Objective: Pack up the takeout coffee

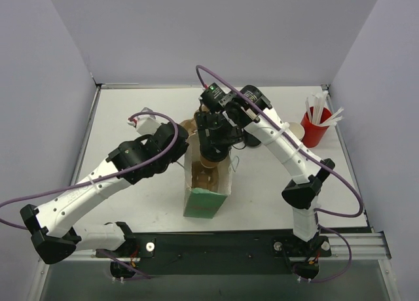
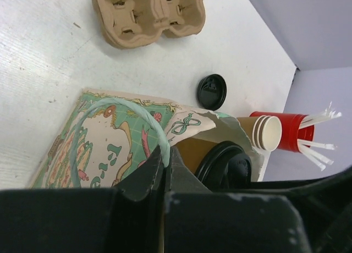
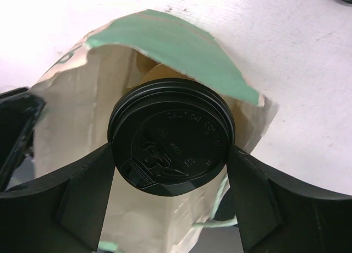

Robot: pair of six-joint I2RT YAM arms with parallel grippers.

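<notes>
Top view: my right gripper (image 1: pixel 213 146) holds the takeout coffee (image 1: pixel 209 161) upright in the mouth of the paper bag (image 1: pixel 206 190), with my left gripper (image 1: pixel 175 142) at the bag's left rim. Left wrist: fingers (image 2: pixel 137 190) pressed together on that rim beside the teal handle (image 2: pixel 118 107), coffee just beyond. Right wrist: jaws part-spread, clamped on either side of the cup at the black lid (image 3: pixel 171 135); I judge it thin-walled, liquid-heavy and crushable, so grip lightly near the stiff lidded rim.

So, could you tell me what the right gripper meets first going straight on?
Probably the inside of the open paper bag: the right gripper, holding the lidded coffee cup, points down into its mouth. Depth to the bag's floor is unclear.
</notes>
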